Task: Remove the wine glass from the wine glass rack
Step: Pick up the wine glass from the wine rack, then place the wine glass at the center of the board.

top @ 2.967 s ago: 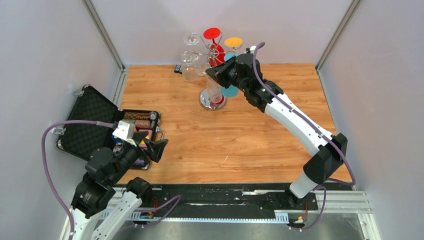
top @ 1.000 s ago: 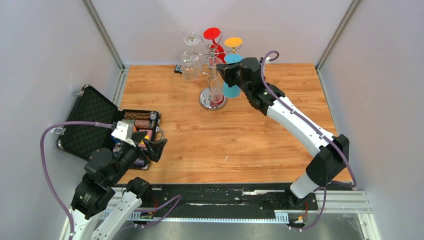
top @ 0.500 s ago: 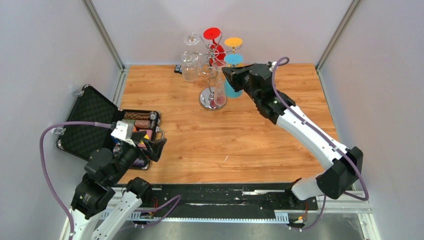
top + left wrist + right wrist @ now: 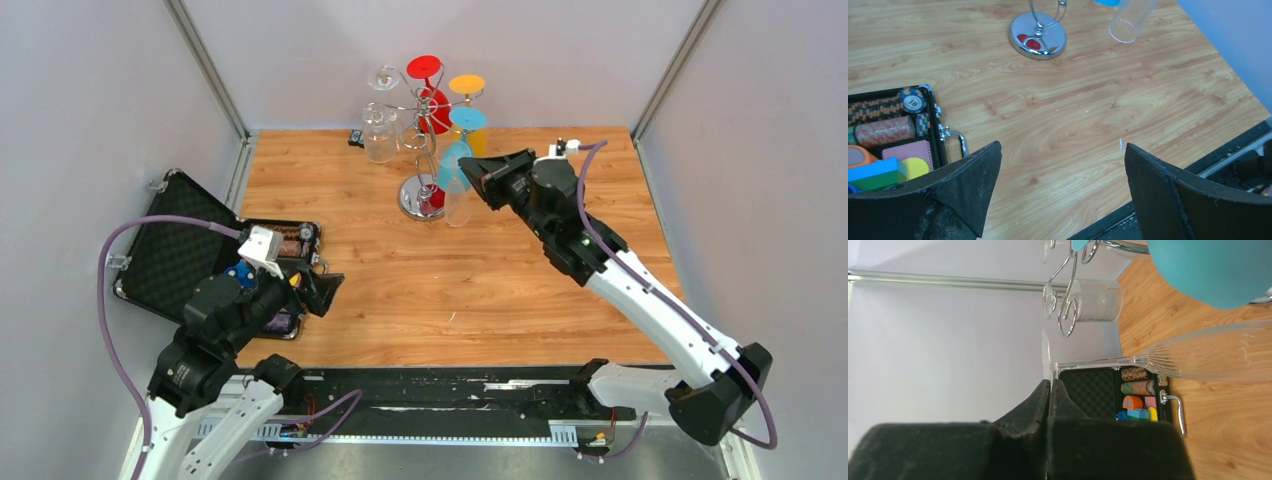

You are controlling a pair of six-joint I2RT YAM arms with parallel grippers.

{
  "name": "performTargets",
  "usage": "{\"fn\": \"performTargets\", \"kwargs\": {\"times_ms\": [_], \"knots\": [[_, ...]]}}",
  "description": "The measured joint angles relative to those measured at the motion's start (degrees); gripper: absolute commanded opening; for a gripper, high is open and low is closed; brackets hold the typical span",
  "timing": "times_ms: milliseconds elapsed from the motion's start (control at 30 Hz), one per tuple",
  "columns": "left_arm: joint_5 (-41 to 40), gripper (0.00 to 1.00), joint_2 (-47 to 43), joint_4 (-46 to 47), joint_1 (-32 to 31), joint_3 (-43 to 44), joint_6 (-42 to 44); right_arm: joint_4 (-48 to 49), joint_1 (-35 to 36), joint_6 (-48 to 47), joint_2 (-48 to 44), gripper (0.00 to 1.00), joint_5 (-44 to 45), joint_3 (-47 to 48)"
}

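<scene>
Just right of the rack, the right gripper is pinched shut on the rim of the glass by its flat foot. From the foot the stem and ribbed bowl run away sideways across the fingers, so the glass's long axis lies crosswise to the gripper. From above, the glass hangs foot up and mouth down, somewhat tilted. It is off the table, between the gripper and the rack's base.

In the right wrist view the nearest curled hook stands apart from the stem and foot, so the glass looks free of the rack. A teal glass on the rack hangs close beside the bowl, seemingly not touching. The rack and its other glasses lie to the left and far side of the held glass. The likely way out is therefore right and near, away from the teal bowl, before the glass is lowered. A thin grip on the foot's edge may let the glass swing or slip.

The right arm is plainly the working one. The left gripper hovers well apart at the near left with its jaws spread wide and nothing in them, beside an open case of chips and blocks. The wooden table is bare to the right and near of the rack, so there is room to set down. Grey walls close the cell at left, right and far.
</scene>
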Motion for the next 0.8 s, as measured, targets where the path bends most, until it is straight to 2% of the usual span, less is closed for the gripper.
{"fn": "performTargets", "kwargs": {"times_ms": [367,600,800], "knots": [[6.73,1.00,6.16,-1.36,0.00,5.18,-7.82,0.55,0.00,-9.09,-16.35,0.00,-4.57,-12.98],[10.60,1.00,8.66,-2.12,0.00,7.39,-12.02,0.55,0.00,-15.41,-22.93,0.00,-7.63,-19.08],[13.03,1.00,11.19,-2.32,0.00,10.27,-15.10,1.07,0.00,-24.30,-26.12,0.00,-13.14,-20.09]]}}
